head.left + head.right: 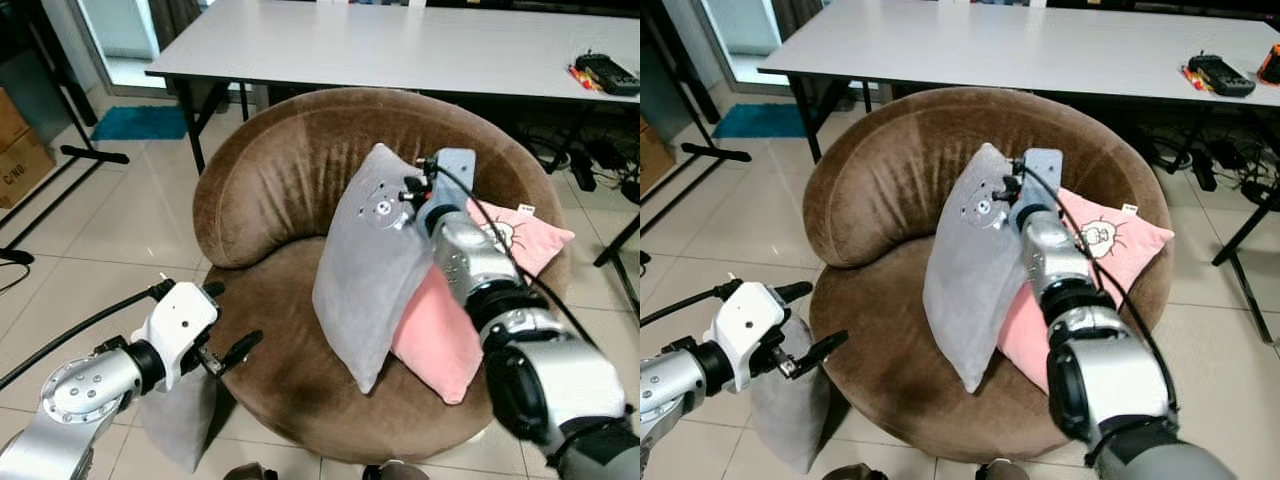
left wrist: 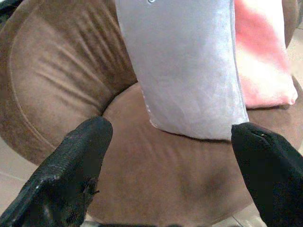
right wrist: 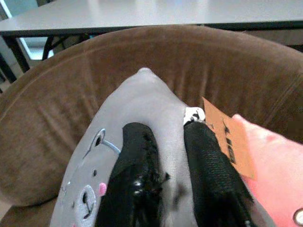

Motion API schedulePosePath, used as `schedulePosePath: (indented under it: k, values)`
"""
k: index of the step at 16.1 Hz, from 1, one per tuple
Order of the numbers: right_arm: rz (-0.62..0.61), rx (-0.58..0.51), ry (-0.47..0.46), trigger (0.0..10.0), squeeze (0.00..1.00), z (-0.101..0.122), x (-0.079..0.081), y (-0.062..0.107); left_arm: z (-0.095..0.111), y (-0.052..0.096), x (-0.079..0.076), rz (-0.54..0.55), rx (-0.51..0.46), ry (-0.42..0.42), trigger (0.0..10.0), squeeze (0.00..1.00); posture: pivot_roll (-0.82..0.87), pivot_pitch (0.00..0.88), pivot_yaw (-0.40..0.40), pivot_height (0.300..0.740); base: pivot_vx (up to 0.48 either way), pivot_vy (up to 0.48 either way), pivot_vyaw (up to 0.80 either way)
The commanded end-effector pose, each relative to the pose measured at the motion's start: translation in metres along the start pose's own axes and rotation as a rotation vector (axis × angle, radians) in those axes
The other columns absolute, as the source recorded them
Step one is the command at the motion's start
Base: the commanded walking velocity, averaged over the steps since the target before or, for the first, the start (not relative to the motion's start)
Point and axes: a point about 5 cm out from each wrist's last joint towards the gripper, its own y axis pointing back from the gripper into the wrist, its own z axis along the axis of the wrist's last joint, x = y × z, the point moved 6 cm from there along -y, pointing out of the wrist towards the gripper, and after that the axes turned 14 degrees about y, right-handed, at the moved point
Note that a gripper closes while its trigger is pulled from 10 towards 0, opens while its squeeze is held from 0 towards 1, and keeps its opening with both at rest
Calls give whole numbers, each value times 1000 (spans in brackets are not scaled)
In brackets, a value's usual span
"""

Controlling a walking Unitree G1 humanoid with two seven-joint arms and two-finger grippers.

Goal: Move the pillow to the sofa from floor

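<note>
nearest me, my left tool [image 1: 232,355] hangs low before the front edge of the brown sofa [image 1: 270,200], its two black fingers [image 2: 75,165] spread wide with nothing between them. just below it a second grey cushion [image 1: 180,420] stands on the tiled floor [image 1: 120,230] against the sofa's front. farther on, my right arm reaches over the seat, and my right tool [image 3: 177,177] is pinched onto the top edge of the grey pillow [image 1: 365,270], one finger on each face of it. the pillow stands upright with its lower corner on the seat, a bear face printed on its front. it leans against a pink pillow [image 1: 510,235] that lies just behind it toward my right; a brown paper tag [image 3: 227,137] hangs by my right tool. behind the sofa stands a long white desk [image 1: 400,45], with a black device [image 1: 608,72] near its right end.
</note>
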Motion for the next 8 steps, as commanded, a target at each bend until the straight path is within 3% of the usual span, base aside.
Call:
schedulePosePath:
  k: [1,3,5,6,8]
  values:
    - [-33,-48,11,10000,1000,14,-12,-2,1,1,2,5,-2,-1,10000,12,22,69,15,740,0,0,0]
    - [-56,-101,-66,10000,1000,25,-34,-1,9,0,6,38,-48,18,10000,8,24,73,14,740,0,0,0]
    - [-33,-178,-15,10000,1000,37,-43,2,19,-3,11,98,-117,51,10000,8,18,82,19,740,0,0,0]
    - [27,-203,-3,10000,0,37,-43,5,26,-7,15,152,-168,83,10000,4,6,88,25,740,0,0,0]
    - [76,-224,-8,10000,0,37,-43,10,29,-12,14,191,-194,92,10000,0,-1,91,29,740,0,0,0]
